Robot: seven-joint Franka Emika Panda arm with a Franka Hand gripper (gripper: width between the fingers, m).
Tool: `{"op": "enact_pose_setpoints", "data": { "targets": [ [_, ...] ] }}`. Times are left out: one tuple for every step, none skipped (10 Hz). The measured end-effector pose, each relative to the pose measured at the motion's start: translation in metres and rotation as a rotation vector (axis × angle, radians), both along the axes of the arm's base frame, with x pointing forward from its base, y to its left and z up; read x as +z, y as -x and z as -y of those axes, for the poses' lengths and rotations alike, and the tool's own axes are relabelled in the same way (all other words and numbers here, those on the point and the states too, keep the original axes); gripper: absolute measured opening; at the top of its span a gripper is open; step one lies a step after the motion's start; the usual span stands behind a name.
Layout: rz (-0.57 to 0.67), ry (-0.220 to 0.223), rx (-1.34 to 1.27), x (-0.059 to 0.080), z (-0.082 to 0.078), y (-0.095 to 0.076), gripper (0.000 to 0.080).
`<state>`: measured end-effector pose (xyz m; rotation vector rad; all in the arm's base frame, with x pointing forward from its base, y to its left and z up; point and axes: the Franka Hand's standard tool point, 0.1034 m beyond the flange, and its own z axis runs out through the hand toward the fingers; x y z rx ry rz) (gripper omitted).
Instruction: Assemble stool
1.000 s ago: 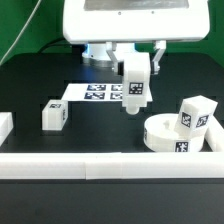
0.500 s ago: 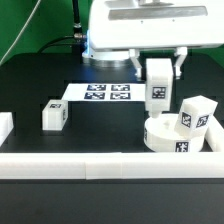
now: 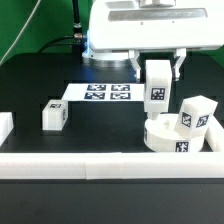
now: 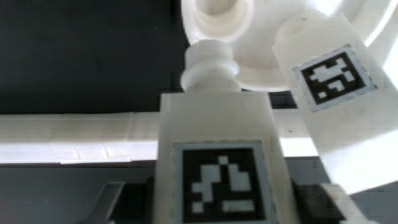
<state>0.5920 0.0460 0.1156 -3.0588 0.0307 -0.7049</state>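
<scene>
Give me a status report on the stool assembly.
End effector shut on held leg, over seat. Second leg tilted against seat, close by. Third leg apart, exterior view's left.

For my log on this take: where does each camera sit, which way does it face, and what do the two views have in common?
Exterior view: off the arm, slightly raised, looking across the near rail at the table and arm; it shows the gripper and the wrist above it.
Wrist view: on the wrist, looking down along the held leg toward the seat; of the robot only dark fingers show.
Shared: the held leg, the seat and the tagged second leg.
</scene>
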Motion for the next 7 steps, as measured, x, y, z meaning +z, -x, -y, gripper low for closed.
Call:
{"op": "enact_pose_setpoints", "data": {
  "targets": [
    [0.089,0.016,0.002,0.003,0.001,0.001,0.0337],
    [0.140,0.030,0.005,-0.001,0.001,0.008,0.0337],
    [0.110,0.026,0.006,-0.005,0.001,0.009,0.0337],
    [0.112,0.026,0.007,-0.004,0.001,0.008,0.0337],
    [0.112,0.027,0.007,-0.005,0.000,0.009,0.0337],
    [0.111,0.024,0.009,-0.008,-0.003,0.012,0.0337],
    [0.109,0.021,0.013,-0.008,-0.007,0.013,0.0337]
  ]
}}
